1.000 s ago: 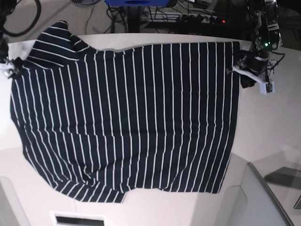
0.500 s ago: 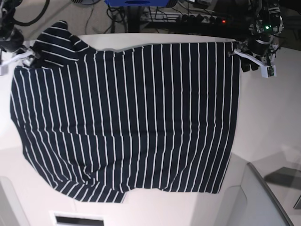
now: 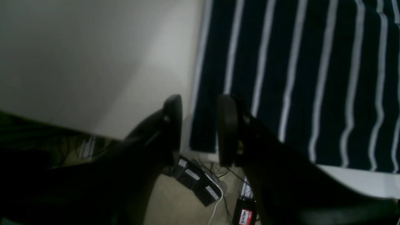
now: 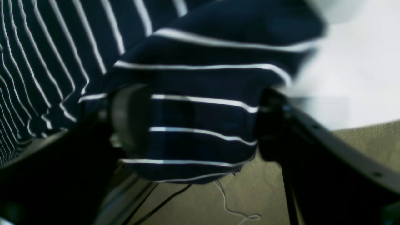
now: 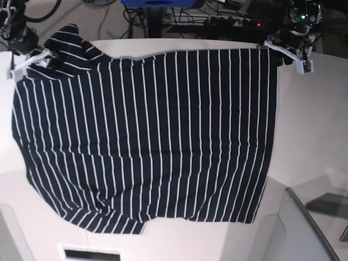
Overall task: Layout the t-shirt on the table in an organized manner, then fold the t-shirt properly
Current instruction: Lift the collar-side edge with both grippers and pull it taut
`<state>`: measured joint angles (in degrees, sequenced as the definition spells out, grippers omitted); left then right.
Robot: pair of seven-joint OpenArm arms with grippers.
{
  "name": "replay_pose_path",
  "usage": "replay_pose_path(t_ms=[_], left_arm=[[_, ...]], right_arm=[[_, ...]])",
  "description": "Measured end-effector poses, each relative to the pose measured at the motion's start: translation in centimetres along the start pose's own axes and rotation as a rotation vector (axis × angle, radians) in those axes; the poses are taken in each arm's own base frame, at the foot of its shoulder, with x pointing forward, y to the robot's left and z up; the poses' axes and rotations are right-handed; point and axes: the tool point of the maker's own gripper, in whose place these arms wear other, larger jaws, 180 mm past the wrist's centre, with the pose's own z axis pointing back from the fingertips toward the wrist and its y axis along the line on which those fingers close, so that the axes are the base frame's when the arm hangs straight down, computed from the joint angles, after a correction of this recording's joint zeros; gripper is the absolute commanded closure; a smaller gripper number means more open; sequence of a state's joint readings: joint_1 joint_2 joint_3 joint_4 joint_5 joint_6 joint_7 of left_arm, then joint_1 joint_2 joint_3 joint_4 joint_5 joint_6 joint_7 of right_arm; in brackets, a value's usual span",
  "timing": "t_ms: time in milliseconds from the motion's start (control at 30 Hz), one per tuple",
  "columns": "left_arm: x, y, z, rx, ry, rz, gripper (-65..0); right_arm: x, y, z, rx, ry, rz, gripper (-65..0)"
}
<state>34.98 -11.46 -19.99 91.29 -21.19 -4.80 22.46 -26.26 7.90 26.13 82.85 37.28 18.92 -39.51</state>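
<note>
The dark navy t-shirt [image 5: 147, 136] with thin white stripes lies spread flat over the white table [image 5: 310, 125], one sleeve [image 5: 70, 41] at the far left corner. My left gripper [image 5: 274, 50] hovers at the shirt's far right corner. In the left wrist view it [image 3: 200, 131] stands open, with the table edge and the corner of the shirt [image 3: 297, 78] beyond the gap. My right gripper [image 5: 46, 58] is at the sleeve. In the right wrist view its [image 4: 197, 125] fingers stand wide apart, and the sleeve [image 4: 203, 78] hangs between them over the table's edge [image 4: 359, 78].
Cables and a power strip [image 5: 239, 22] lie on the floor past the far edge, also a strip [image 3: 200, 184] below the left gripper. A blue object [image 5: 157, 2] sits at the top. A grey panel [image 5: 310, 223] rises at the front right.
Both grippers moved toward the table's far edge. The left one drew back from the shirt's right hem to its far corner. The right one came in over the sleeve.
</note>
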Motion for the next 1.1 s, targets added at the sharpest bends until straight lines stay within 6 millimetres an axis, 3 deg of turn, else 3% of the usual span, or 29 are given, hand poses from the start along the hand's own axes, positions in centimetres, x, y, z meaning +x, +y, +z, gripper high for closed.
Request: replay_pose_path(t_ms=[133,300,400,500,600,667,767,833,967,1100], left_arm=[[-0.8,-0.5,0.1,-0.006,0.012,0.018,-19.6],[-1.9,-0.5,0.6,-0.004,0.034,0.025,-19.7],[-1.7,-0.1,0.9,-0.017,0.021,0.121,-19.7],[-0.9,2.3,1.6,0.016,-0.014,0.238,-19.6],[-0.8,4.6,2.0,0.051,-0.01,0.234,-21.1],[-0.4,4.9,2.0,0.056,-0.021,0.236,-28.0],[-0.5,4.1,1.9,0.029,-0.018,0.24,-47.4],[-0.4,4.1,1.9,0.023,-0.019,0.234,-55.9],[0.9,2.6,1.3,-0.06,-0.051,0.201,-50.2],[-0.1,2.1,-0.5,-0.097,-0.027,0.236,-42.9]], right_arm=[[-0.8,1.5,-0.6,0.039,0.023,0.014,-25.1],[-1.4,1.2,-0.6,0.032,0.051,0.014,0.0],[-1.5,1.2,-0.6,0.03,0.053,0.009,-0.8],[-1.5,1.2,-0.6,0.03,0.054,0.009,0.0],[-1.6,1.2,-0.6,0.031,0.057,0.009,0.0],[-1.6,1.2,-0.6,0.03,0.058,0.01,0.0],[-1.6,1.2,-0.6,0.032,0.06,0.011,0.0],[-1.6,1.2,-0.6,0.032,0.059,0.011,0.0],[-1.6,1.3,-0.6,0.032,0.059,0.011,0.0],[-1.7,1.3,-0.6,0.032,0.061,0.011,0.0]])
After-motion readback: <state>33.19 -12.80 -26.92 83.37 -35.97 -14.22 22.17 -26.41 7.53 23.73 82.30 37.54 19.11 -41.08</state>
